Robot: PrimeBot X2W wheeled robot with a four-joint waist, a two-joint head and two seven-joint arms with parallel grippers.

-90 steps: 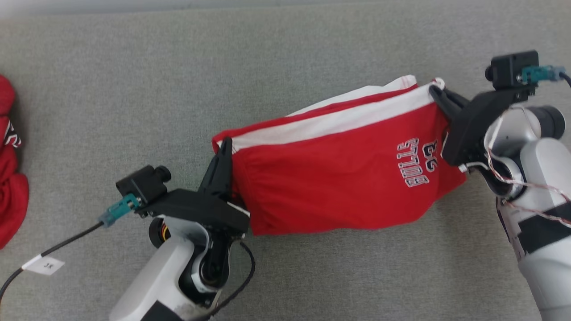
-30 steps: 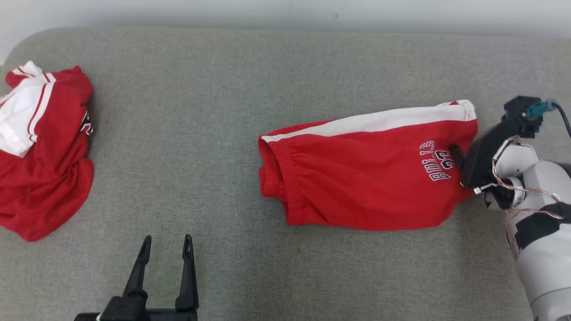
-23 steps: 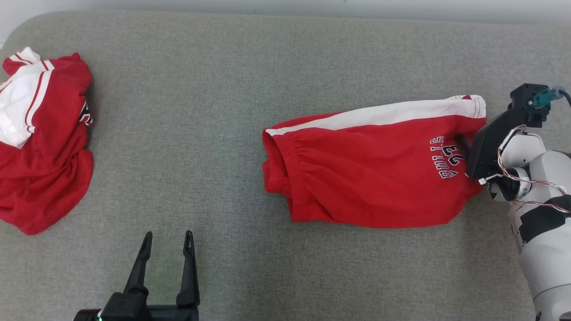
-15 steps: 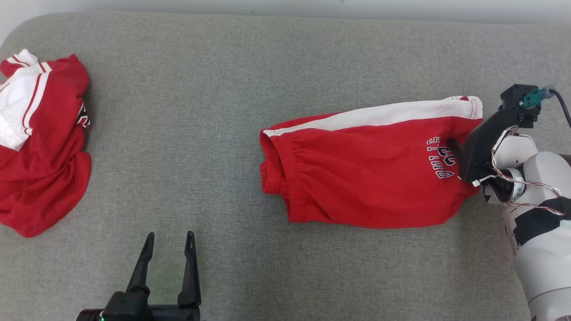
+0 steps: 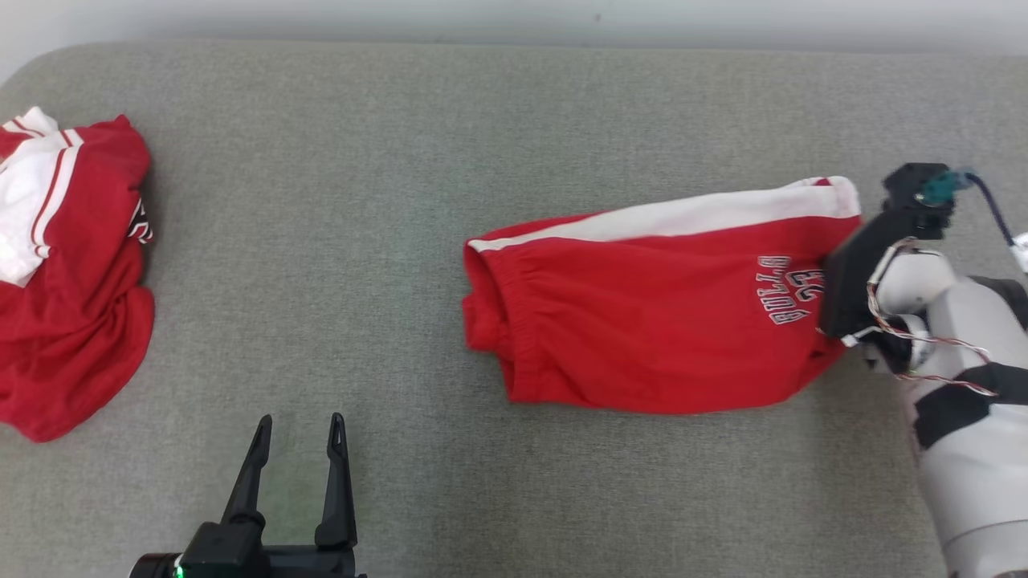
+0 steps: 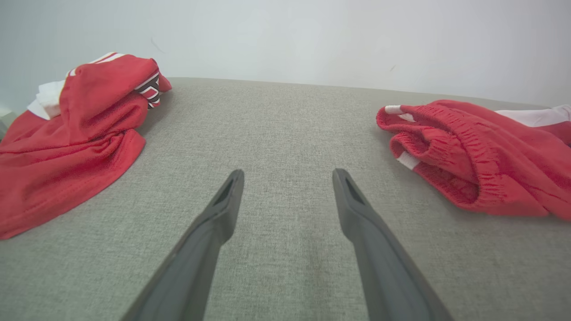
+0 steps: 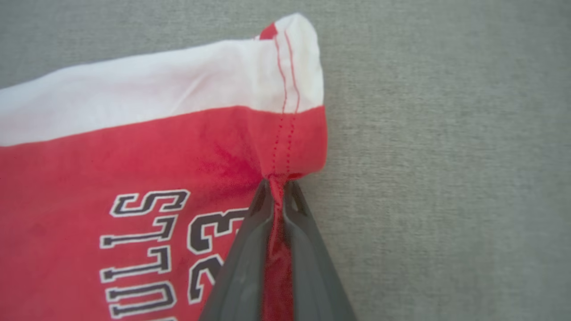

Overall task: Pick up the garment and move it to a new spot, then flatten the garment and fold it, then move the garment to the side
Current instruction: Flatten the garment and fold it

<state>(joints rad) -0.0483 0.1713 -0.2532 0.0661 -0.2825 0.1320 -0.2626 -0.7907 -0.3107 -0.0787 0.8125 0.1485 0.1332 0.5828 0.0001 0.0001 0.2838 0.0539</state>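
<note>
Right wrist view: right claw [image 7: 277, 185] pinches the hem of the red shorts [image 7: 134, 156], which spread to its left on the grey fabric surface [image 7: 446, 178]. Left wrist view: left claw [image 6: 287, 173] spread wide, crumpled red garment [image 6: 76, 133] ahead to its left.

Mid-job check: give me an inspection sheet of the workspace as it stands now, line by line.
Surface: grey fabric surface, flat, no stains seen.
Job's things: red shorts, folded, lying right of centre, white stripe on the far side.
Clutter: crumpled red garment at the left edge.
Grippers: left gripper open over bare fabric; right gripper shut on the shorts' hem.
Cables: dark cable with teal plug at the right wrist camera; thin wires along that wrist.
Surroundings: pale wall behind the surface.
</note>
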